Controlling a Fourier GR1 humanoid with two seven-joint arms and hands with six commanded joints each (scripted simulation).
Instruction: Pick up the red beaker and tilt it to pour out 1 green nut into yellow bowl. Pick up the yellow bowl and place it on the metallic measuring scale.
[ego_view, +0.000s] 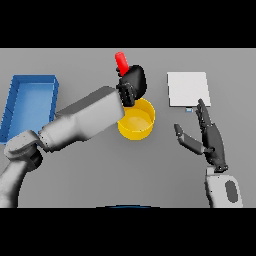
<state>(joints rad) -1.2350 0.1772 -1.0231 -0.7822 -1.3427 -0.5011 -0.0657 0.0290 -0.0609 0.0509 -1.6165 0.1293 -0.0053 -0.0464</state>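
Beaker held up behind the bowl, ready to tip

The left hand (133, 81) has its fingers wrapped round the red beaker (121, 61), just behind the yellow bowl (136, 120). Tip it too far and more than one nut may fall, or miss. The right hand (210, 136) waits with fingers straight near the scale (187, 89). A blue tray (30, 100) sits far left on the worktop (150, 170)

A plain grey table (90, 175) fills the whole view under even, soft light, with a blue tray (30, 82) lying near its far left edge.
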